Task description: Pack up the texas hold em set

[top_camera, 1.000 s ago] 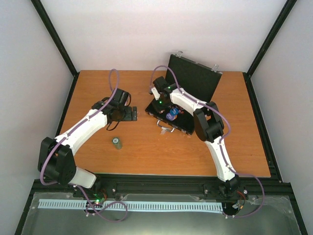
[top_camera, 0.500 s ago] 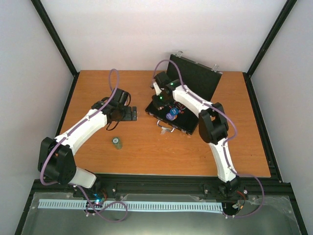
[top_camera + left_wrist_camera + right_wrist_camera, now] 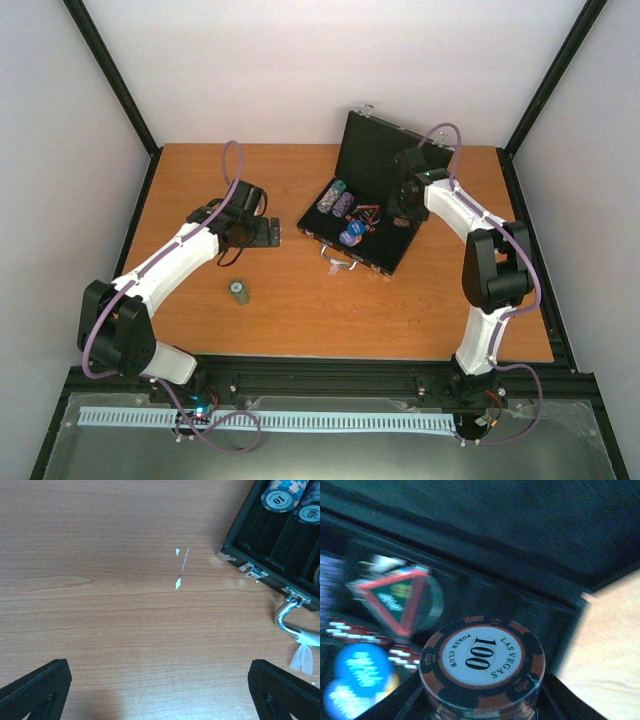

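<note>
**Setting:** robotics laboratory test cell.
**Enclosure:** plain white panel walls (image 3: 330, 60) on three sides, joined by black frame posts (image 3: 110, 75) at upper left and upper right of frame.
**Work surface:** wood-grain table (image 3: 200, 180), centre.
**Fixtures:** white-and-black left arm (image 3: 170, 262) and right arm (image 3: 455, 207), bolted to a black extrusion rail (image 3: 330, 378) along the bottom. Purple cables (image 3: 232, 160) loop along each. A white slotted cable duct (image 3: 300, 422) lies over a metal sheet (image 3: 560, 450) at the bottom edge.
</note>
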Action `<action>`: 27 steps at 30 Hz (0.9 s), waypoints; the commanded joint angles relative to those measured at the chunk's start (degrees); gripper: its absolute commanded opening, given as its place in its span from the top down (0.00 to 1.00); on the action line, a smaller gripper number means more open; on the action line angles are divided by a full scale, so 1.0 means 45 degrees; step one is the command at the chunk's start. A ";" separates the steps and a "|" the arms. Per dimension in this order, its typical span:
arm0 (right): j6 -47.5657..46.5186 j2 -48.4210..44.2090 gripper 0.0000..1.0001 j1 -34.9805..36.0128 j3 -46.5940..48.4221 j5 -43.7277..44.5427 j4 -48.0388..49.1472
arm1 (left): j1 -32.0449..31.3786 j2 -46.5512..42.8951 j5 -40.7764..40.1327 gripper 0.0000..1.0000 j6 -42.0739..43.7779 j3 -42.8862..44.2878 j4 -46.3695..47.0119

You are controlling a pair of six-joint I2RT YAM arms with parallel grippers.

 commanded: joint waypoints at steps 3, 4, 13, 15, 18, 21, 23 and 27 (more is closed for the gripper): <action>0.0593 -0.0121 0.97 -0.0534 -0.0928 0.0605 0.0425 | 0.0076 -0.0135 0.0260 0.00 0.0062 0.0059 0.0032; 0.0653 0.0019 0.97 -0.0600 -0.0959 0.0637 0.0457 | 0.0076 -0.0133 0.0271 0.00 0.0062 0.0063 0.0046; 0.1070 0.1449 0.97 -0.0865 -0.0778 -0.0327 0.0856 | 0.0076 -0.0145 0.0173 0.00 0.0016 0.0015 -0.0055; 0.1227 0.1627 0.97 -0.0874 -0.0768 -0.0523 0.0904 | 0.0076 -0.0136 0.0137 0.00 0.0015 0.0005 -0.0058; 0.1671 0.1832 0.97 -0.1239 -0.0764 -0.0790 0.0909 | 0.0076 -0.0076 0.0159 0.00 0.0017 0.0039 -0.0046; 0.2605 0.1686 0.96 -0.1331 -0.0974 -0.0581 0.0832 | 0.0076 -0.0025 0.0140 0.00 0.0056 0.0084 -0.0065; 0.2993 0.1490 0.87 -0.1367 -0.1055 -0.0094 0.0627 | 0.0077 -0.0009 0.0099 0.00 0.0080 0.0083 -0.0073; 0.2803 0.1477 0.49 -0.1379 -0.0795 0.0030 0.0356 | 0.0076 0.0023 0.0106 0.00 0.0121 0.0083 -0.0046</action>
